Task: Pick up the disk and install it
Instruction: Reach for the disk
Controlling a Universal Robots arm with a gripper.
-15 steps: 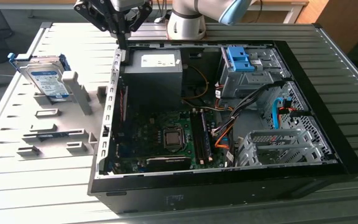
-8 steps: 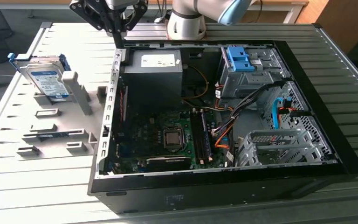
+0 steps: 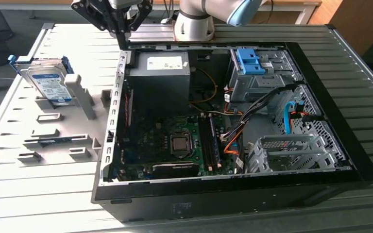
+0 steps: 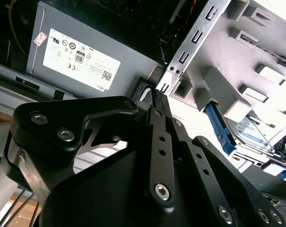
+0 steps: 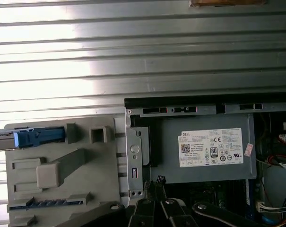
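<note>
end effector (image 3: pixel 120 35) closed (over case (image 3: pixel 238 204) corner), disk (image 3: pixel 49 83) — leaning on grey rack (image 3: pixel 57 145)

Gripper (image 3: pixel 123 35) is positioned at the computer case (image 3: pixel 342 145) corner, just beside the power supply (image 3: pixel 163 65). Disk (image 3: pixel 49 83) is stood on the fixture plate (image 3: pixel 18 131), apart from the gripper toward the exterior view's left. Drive cage (image 3: pixel 258 77) is mounted beyond the power supply.

The exterior view's top edge cuts off the gripper (image 3: pixel 121 35). In the second wrist view the stand (image 4: pixel 213 87) hides part of the disk (image 4: pixel 250 130).
</note>
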